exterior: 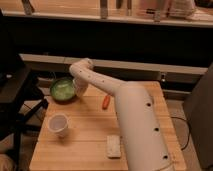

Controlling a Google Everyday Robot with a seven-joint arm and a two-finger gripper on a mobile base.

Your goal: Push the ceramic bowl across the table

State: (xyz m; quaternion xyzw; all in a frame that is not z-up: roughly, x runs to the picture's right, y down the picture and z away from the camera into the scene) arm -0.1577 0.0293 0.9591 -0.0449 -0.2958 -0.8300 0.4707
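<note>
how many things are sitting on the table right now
4: the ceramic bowl at the far left by the gripper, a white cup front left, an orange item mid-table, a pale block near front. The arm may hide more.

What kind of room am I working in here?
Probably an office kitchenette or café corner: a butcher-block table with a ceramic bowl and white cup, a counter ledge behind. The gripper sits beside the bowl.

The arm [125,110] hides the gripper [79,90] beside the ceramic bowl [63,89], whose right rim is covered.
</note>
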